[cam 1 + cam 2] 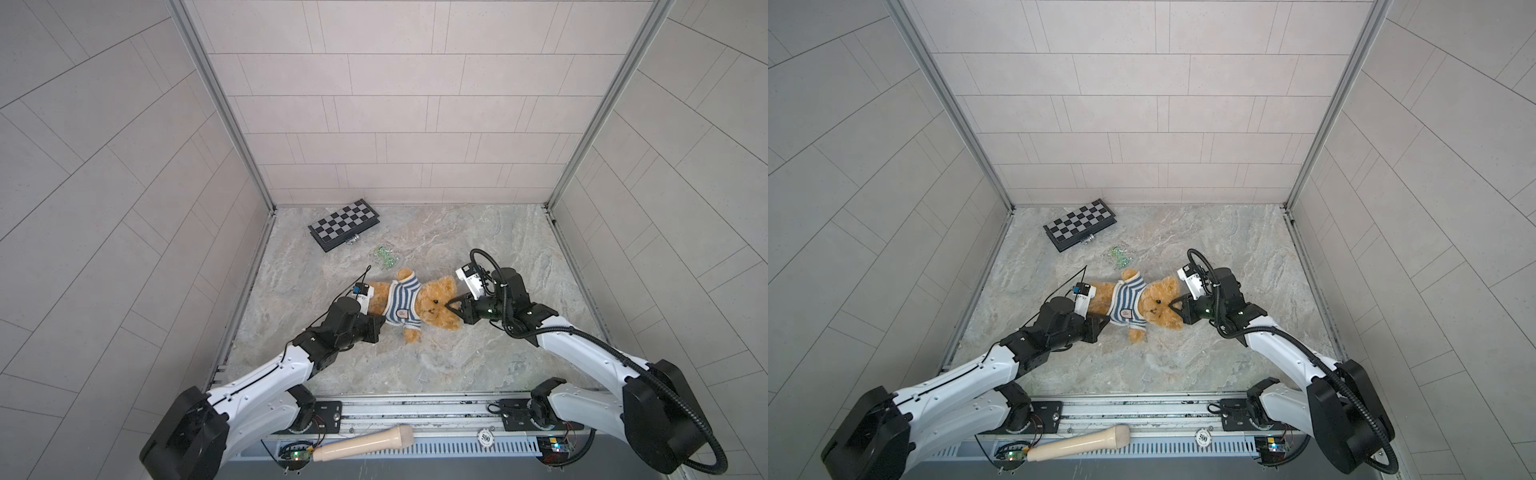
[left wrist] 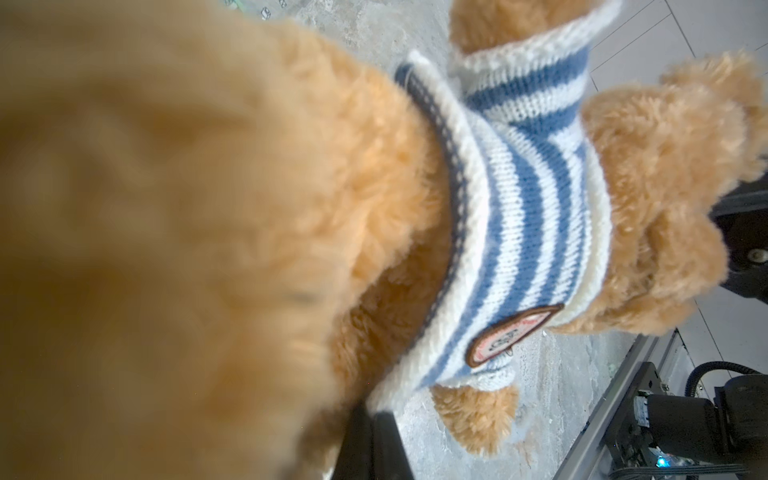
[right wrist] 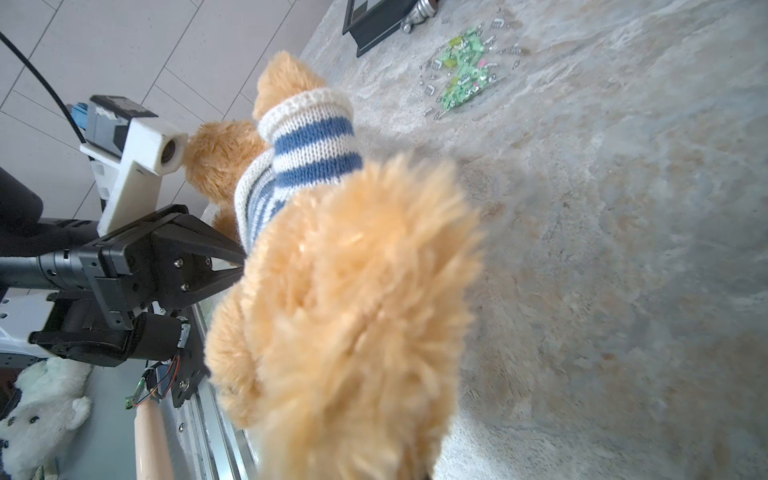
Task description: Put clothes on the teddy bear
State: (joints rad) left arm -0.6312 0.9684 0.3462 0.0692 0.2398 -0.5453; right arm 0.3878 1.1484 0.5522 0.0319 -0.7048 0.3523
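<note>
Teddy bear (image 1: 436, 303) lies on its back in the middle of the marble table (image 1: 498, 232), feet toward nine o'clock and head toward three. The left gripper (image 1: 382, 323) sits at the bear's seven o'clock, jaws pinched together on the hem of its striped sweater (image 1: 401, 301). At its three o'clock the right gripper (image 1: 451, 307) is clamped on the head's fur.

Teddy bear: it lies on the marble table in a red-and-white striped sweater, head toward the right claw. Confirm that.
Wrong on colour: the sweater on the teddy bear is blue-and-white striped, as the left wrist view shows. The rest holds: it lies on the marble table, head toward the right claw.
</note>
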